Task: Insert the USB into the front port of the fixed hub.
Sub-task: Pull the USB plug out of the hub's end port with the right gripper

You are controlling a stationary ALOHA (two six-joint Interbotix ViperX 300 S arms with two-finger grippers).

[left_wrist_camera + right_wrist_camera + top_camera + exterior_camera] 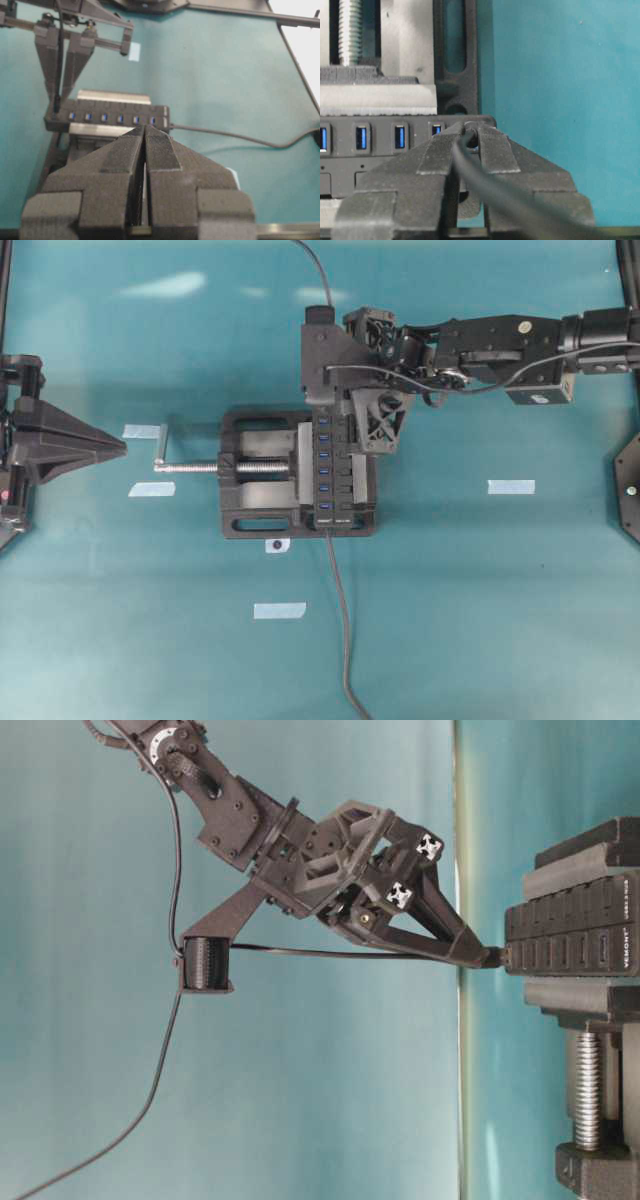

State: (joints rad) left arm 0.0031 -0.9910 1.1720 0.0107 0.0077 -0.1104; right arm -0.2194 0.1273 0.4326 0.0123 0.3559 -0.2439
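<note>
In the vise (255,502) at mid-table: the fixed hub (328,472), clamped. My right gripper (471,137), reaching steeply down, pinches the USB (494,957) at its end socket; left gripper (145,134) closed, empty.

Closed left tool (145,131) before fixed hub (107,118)

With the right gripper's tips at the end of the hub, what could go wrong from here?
1. The right gripper hides the USB in its own camera, so a slight misalignment with the end socket of the hub could jam the plug against the housing.
2. The cable runs back between the fingers; if it snags on the arm, it may twist the plug.
3. The grip on the plug looks narrow, so a push might make it slip.
</note>
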